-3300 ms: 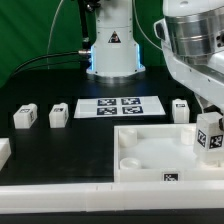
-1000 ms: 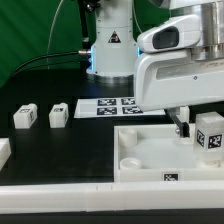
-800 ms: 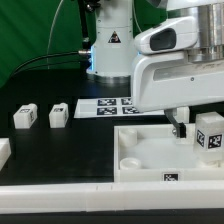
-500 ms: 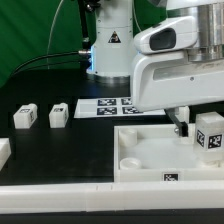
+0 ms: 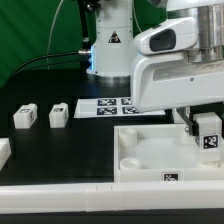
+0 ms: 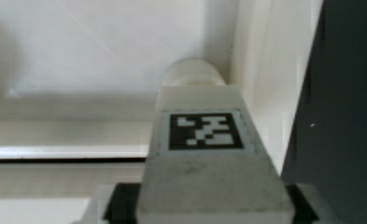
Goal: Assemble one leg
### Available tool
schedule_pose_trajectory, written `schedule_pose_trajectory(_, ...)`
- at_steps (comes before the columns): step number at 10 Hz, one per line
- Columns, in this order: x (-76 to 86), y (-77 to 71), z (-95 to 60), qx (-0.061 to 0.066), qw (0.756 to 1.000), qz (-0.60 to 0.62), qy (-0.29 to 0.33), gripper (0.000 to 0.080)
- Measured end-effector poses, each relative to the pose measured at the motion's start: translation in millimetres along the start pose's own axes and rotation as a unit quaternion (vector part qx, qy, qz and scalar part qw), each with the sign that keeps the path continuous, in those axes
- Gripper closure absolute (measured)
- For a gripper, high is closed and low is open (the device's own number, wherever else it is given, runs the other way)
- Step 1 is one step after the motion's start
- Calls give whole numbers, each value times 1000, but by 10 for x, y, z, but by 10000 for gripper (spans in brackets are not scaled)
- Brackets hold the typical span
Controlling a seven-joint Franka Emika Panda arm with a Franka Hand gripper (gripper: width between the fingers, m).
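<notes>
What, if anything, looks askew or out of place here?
Nothing stands out. The gripper holds the leg upright at the panel; three other legs lie neatly on the table.

And there was the arm (image 5: 190, 40): big rounded white shells, glossy under the lights, with a grey band where one shell met the next. Back at its base (image 5: 112, 58) stood a white column, glowing pale blue, with a black triangle sticker (image 5: 116, 38) on its front. Thin black cables (image 5: 62, 25) curved down beside it. The gripper (image 5: 197, 122) had a boxy white body and dark fingers (image 6: 119, 203).
</notes>
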State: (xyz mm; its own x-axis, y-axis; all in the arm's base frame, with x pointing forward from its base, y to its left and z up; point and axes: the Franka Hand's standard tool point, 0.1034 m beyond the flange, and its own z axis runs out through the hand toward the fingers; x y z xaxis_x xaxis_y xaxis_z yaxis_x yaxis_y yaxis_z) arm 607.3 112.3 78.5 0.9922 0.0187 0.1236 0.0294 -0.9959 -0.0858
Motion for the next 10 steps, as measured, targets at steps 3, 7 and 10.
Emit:
schedule_pose_trajectory(3, -1, 30, 3, 3, 993, 121, -1, 509)
schedule_pose_trajectory(7, -10, 77, 11, 18, 926, 378, 0, 509)
schedule_pose_trajectory(10, -15, 68, 17, 24, 854, 520, -6, 508)
